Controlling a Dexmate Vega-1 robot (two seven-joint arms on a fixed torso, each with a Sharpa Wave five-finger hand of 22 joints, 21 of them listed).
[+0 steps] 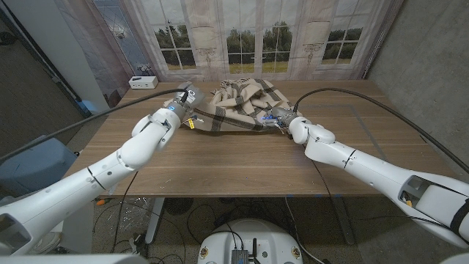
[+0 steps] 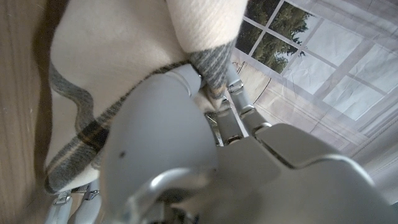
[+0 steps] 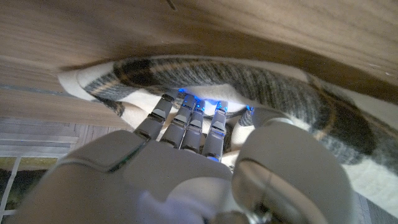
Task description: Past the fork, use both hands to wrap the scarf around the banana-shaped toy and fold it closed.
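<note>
The plaid scarf [image 1: 238,107] lies bunched on the worktop [image 1: 242,165]; the left hand [image 1: 187,103] pinches its left edge; the right hand [image 1: 278,119] has fingers [image 3: 186,121] tucked under its right edge, grasp uncertain.

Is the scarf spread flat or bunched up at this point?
Bunched up. The scarf sits in a rumpled heap of overlapping folds, with the left hand and right hand at its two sides.

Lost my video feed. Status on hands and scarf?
Left hand grips scarf edge. Right hand fingers tucked under opposite edge. Scarf bunched mid-table; toy not visible. Nothing obstructing.
</note>
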